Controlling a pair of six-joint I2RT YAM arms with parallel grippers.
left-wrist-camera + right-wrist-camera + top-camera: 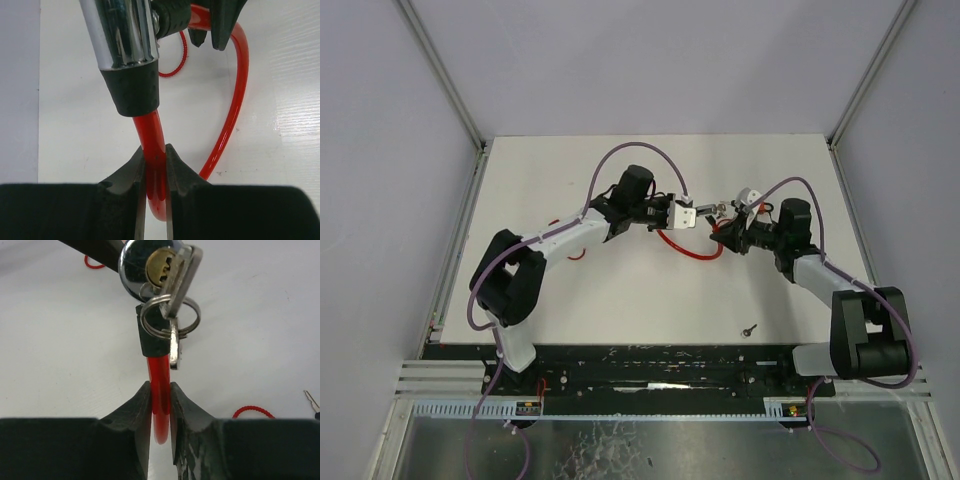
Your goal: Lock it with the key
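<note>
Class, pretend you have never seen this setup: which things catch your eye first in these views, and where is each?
The red cable stands out, looping between the arms over the white table, with the left gripper and right gripper both pinched on it. In the right wrist view a key sits in the chrome lock barrel just above that gripper. Another small key lies loose nearer the right arm's base.
</note>
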